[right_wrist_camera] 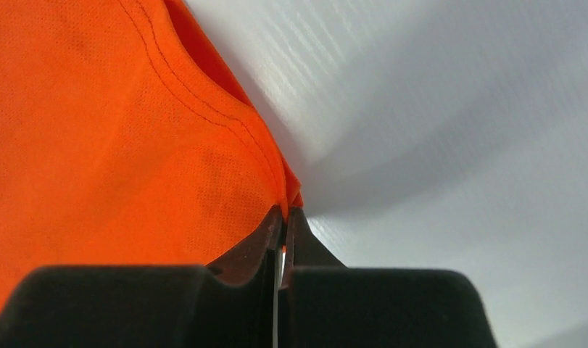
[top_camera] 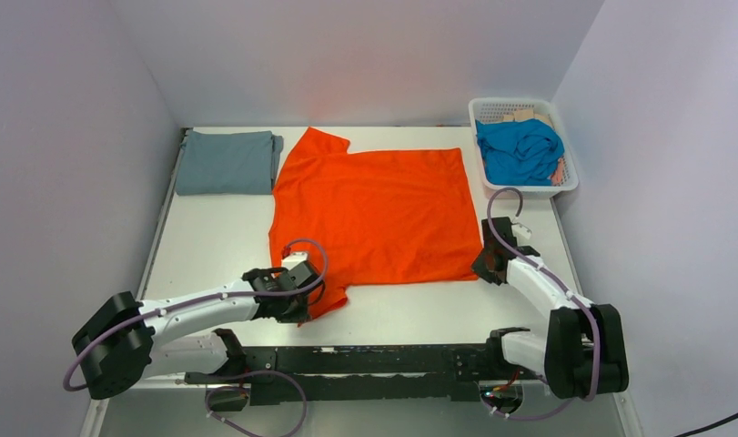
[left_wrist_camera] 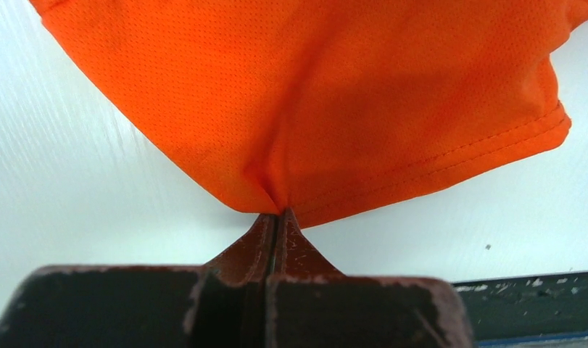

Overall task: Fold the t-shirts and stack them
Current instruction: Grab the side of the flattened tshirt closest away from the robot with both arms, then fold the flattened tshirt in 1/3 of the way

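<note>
From above, the orange shirt (top_camera: 374, 214) lies spread mid-table, the grey-blue shirt (top_camera: 227, 162) lies folded far left, and the turquoise shirt (top_camera: 520, 150) is bunched in the basket (top_camera: 570, 187). The left gripper (top_camera: 297, 300) and right gripper (top_camera: 489, 264) sit at the orange shirt's near edge, so a straightening pull looks due: keep it low and draw it toward the table's near edge. Left wrist: fingertips (left_wrist_camera: 265, 235) are clenched on the sleeve hem. Right wrist: they are clenched on a hemmed corner. How many layers each pinch takes is hidden.

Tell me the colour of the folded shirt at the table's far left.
The folded shirt is muted grey-blue, clearest in the top external view.
</note>
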Robot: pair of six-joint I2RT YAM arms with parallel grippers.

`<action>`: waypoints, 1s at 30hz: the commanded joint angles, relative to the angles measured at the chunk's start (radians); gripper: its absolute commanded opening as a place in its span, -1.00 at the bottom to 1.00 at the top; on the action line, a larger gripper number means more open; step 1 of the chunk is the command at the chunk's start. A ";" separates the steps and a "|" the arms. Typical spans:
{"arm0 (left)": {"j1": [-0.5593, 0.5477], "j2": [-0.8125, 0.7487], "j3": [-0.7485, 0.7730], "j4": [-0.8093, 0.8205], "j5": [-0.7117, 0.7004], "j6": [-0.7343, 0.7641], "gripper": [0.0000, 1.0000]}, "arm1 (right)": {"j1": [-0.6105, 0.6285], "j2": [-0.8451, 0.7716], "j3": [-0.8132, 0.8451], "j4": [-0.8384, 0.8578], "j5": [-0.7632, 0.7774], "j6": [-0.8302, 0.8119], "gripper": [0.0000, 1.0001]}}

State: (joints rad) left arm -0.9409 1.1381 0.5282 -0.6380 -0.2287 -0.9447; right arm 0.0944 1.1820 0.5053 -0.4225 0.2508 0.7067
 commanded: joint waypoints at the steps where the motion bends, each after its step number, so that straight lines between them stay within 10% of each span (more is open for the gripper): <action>1: -0.042 -0.049 -0.041 -0.187 0.074 -0.092 -1.00 | -0.001 -0.071 -0.002 -0.124 -0.046 0.009 -1.00; 17: -0.046 -0.206 0.030 0.050 0.177 0.074 -1.00 | 0.001 -0.142 0.090 -0.198 -0.210 -0.066 -1.00; 30: 0.360 -0.197 0.157 0.260 0.208 0.269 -1.00 | 0.001 -0.007 0.281 -0.121 -0.231 -0.076 -1.00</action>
State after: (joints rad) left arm -0.6575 0.9211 0.6121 -0.4652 0.0212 -0.7410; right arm 0.0952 1.1381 0.7132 -0.5995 0.0204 0.6289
